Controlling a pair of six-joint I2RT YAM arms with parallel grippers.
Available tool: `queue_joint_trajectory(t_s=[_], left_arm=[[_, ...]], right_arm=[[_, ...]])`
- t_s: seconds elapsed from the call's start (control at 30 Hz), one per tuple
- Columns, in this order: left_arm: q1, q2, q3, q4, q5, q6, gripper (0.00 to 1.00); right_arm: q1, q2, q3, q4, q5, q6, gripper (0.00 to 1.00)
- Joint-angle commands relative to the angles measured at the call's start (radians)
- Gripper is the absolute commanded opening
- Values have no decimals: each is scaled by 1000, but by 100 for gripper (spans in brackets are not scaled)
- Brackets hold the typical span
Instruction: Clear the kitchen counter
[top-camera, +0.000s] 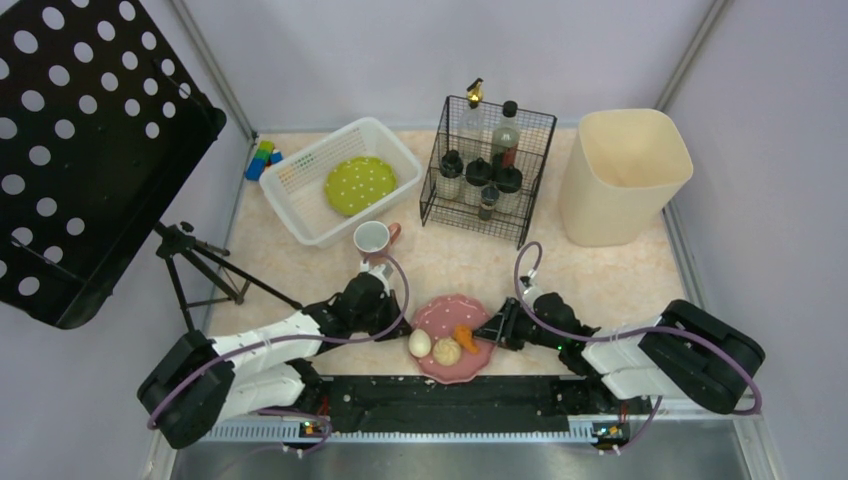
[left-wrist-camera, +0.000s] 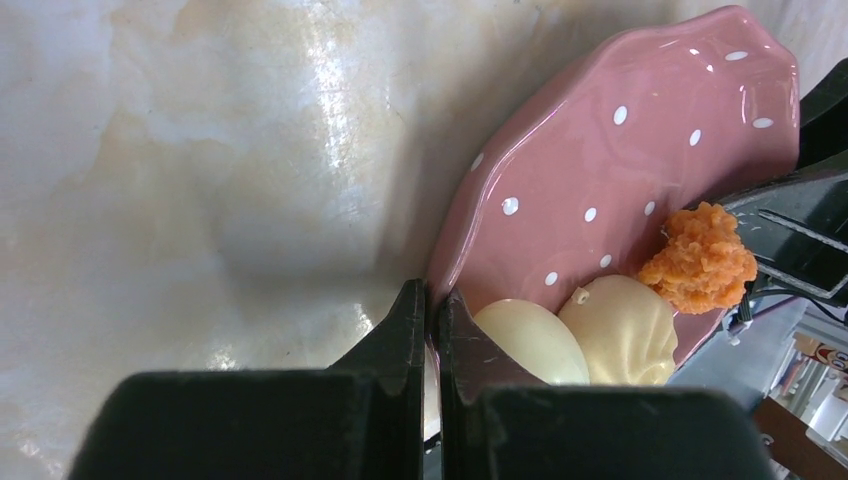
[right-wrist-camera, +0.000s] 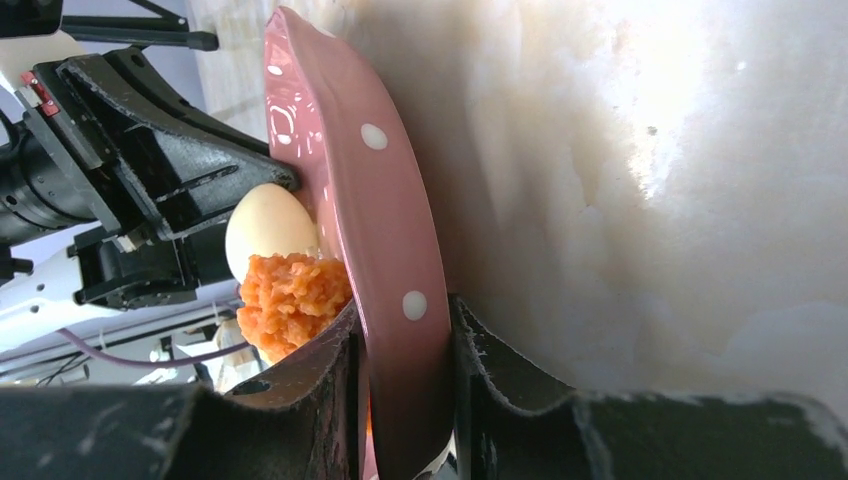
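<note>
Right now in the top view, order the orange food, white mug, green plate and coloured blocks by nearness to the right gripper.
1. orange food, on the pink plate at the right gripper.
2. white mug, back left.
3. green plate, in the white basket.
4. coloured blocks, far left.

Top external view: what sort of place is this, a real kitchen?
Probably a staged kitchen test bench, not a home: a marbled kitchen counter boxed in by metal rails, a wire rack of condiment bottles, and a white dish basket holding a green plate.
</note>
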Motion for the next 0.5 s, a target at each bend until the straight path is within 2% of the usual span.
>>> queue_joint_trajectory(t_s=[0.0,0.3,0.47], left_arm=[[-3,-35,8,-167,-105,35,0],[-2,-103,72,-264,-135,56,0],[-2,-128,96,-297,-139,58,0]], right_arm=[[9,-4,-34,10,-12,3,0],[9,-75,39,-39,-11,15,0],[9,-57,44,35,-23,52,0]])
